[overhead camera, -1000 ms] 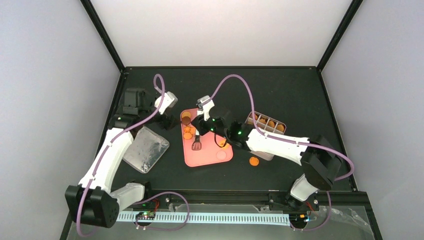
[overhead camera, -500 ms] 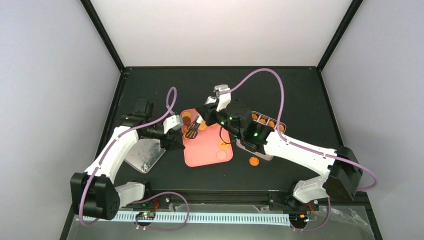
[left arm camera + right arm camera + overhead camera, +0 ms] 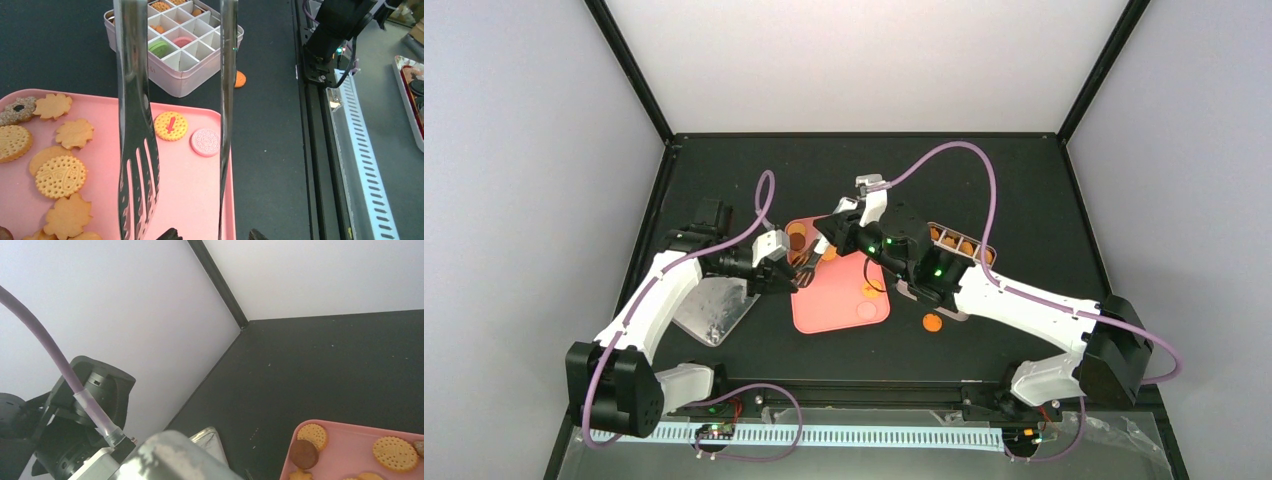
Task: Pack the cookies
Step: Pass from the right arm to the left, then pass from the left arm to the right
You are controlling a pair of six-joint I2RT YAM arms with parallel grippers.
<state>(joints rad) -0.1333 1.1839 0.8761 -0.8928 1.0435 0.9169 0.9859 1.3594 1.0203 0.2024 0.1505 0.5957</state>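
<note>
Left claw [image 3: 794, 274] near right claw [image 3: 823, 244], arms bent inward.

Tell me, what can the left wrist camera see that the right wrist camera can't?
Only the left wrist camera shows the slotted end of the metal tongs, the white box with little compartments, and a pink cookie. Only the right wrist camera shows the pale walls and their dark corner post. Both show the pink tray, round golden cookies on it, and the black table.

The cookies [image 3: 61, 176] (round or leaf-shaped, mostly golden) are spread flat on the pink tray [image 3: 197, 195], with others kept in the divided box [image 3: 186, 81] and one beside it.
</note>
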